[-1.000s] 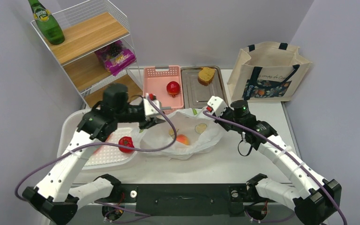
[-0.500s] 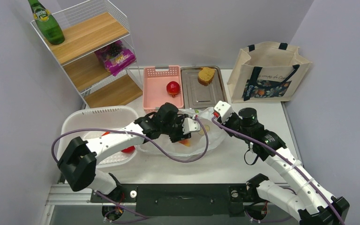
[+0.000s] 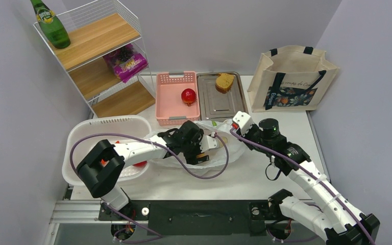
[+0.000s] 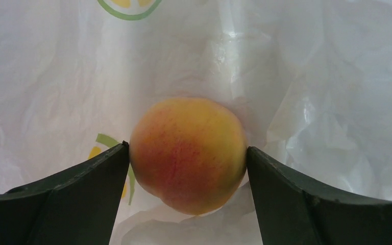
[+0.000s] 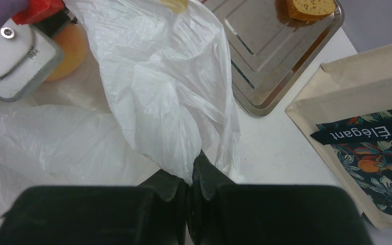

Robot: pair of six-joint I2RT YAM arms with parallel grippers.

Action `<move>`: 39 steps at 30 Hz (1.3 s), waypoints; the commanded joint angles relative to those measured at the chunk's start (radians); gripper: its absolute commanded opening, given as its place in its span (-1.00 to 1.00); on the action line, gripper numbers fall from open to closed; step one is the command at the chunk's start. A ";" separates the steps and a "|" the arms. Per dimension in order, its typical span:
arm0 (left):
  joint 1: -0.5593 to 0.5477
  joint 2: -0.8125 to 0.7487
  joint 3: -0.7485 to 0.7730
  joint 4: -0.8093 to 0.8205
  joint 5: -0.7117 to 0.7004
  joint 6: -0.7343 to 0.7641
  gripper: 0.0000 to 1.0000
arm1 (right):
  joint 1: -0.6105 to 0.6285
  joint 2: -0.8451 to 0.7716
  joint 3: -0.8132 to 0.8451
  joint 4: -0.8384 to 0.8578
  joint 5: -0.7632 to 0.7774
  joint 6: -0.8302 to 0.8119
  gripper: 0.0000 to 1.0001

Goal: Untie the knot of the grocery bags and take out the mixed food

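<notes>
The thin plastic grocery bag (image 3: 235, 145) lies open at mid-table. My right gripper (image 3: 233, 126) is shut on its right edge and holds the film (image 5: 168, 87) up. My left gripper (image 3: 202, 153) reaches inside the bag, open. Its two fingers stand either side of an orange-red peach (image 4: 189, 153) that rests on the bag floor, with the tips at its flanks. The cream canvas tote (image 3: 291, 79) with navy handles stands upright at the back right. A red tomato (image 3: 141, 163) lies in the white tub, partly hidden by my left arm. A red round fruit (image 3: 188, 96) sits in the pink basket.
The white tub (image 3: 81, 138) is at the left, the pink basket (image 3: 176, 109) and a metal tray (image 3: 219, 102) with bread (image 3: 225, 82) behind the bag. A wire rack at the back left holds a green bottle (image 3: 51, 24) and a purple packet (image 3: 126, 62).
My left arm lowered from above the plastic bag into it, and its jaws opened around the peach. My right gripper kept its hold on the bag edge.
</notes>
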 commanded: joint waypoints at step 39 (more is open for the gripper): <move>0.432 -0.030 0.556 0.127 0.154 -0.353 -0.24 | -0.345 0.039 0.062 -0.155 -0.107 0.001 -1.00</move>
